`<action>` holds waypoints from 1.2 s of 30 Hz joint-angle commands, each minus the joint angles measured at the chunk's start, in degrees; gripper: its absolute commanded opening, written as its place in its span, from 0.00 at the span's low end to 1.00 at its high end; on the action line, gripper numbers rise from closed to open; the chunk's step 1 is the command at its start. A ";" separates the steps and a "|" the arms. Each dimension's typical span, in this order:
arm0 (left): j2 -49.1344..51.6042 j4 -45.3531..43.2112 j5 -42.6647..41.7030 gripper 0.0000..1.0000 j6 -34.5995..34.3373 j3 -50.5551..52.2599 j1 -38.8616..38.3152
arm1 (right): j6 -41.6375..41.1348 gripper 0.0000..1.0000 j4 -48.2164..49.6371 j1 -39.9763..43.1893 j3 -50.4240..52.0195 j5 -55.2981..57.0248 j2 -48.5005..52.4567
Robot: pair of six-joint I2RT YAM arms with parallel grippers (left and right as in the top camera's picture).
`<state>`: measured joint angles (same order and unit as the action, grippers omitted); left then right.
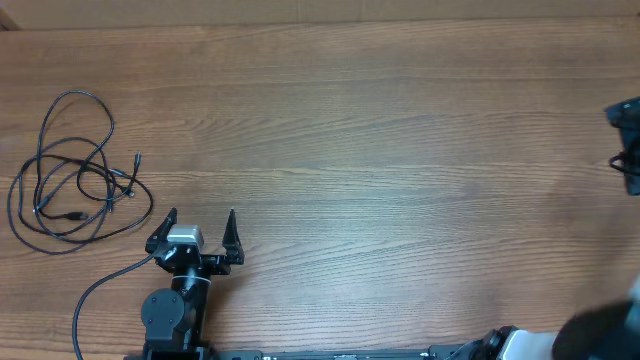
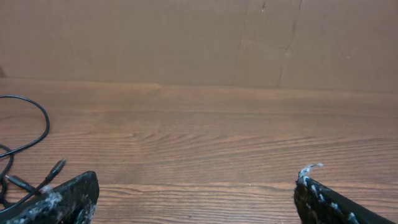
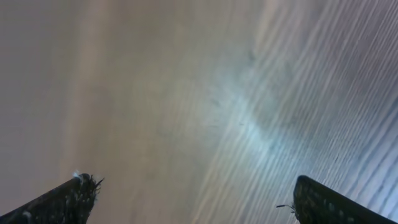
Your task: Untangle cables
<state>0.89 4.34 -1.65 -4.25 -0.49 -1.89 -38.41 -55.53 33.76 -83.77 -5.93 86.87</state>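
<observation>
1. Cables (image 1: 75, 170): a tangled heap of loose loops lying flat at the far left of the table (image 1: 400, 150). Nothing touches them. One plug (image 1: 137, 158) pokes out on the heap's right side.
2. Left gripper (image 1: 202, 216): jaws spread wide and empty, near the heap, to its right and closer to the arm base. It probably sits there because the tangle is on its side, ready for a first reach.
3. Left wrist view: only the heap's right edge shows, a loop and plug tips (image 2: 58, 165) at the frame's left. The rest is cropped.
4. Right gripper (image 3: 194, 182): fingers apart, nothing between them, facing bare wood. It is well apart from the cables, but on the move now.
5. Right arm (image 1: 625, 115): just a dark bit at the overhead's right edge, cut off. The right wrist view is blurred with glare.
6. Cord count and crossings: too thin to tell.
</observation>
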 commanded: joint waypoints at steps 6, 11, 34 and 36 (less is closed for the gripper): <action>-0.63 0.13 0.33 0.99 0.87 0.22 -0.02 | -0.17 1.00 0.09 -0.04 0.09 0.33 -20.81; -0.63 0.13 0.33 1.00 0.87 0.22 -0.02 | -0.17 1.00 0.07 -0.04 0.09 0.33 -27.91; -0.61 0.13 0.33 1.00 0.87 0.22 -0.02 | -0.17 1.00 -1.07 -16.09 16.61 0.33 -41.46; -0.63 0.13 0.33 1.00 0.87 0.22 -0.02 | -0.17 1.00 -1.79 -18.12 18.69 0.35 -42.60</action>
<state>0.89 4.34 -1.63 -4.25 -0.49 -1.89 -38.76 -56.86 18.00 -67.51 -5.78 45.93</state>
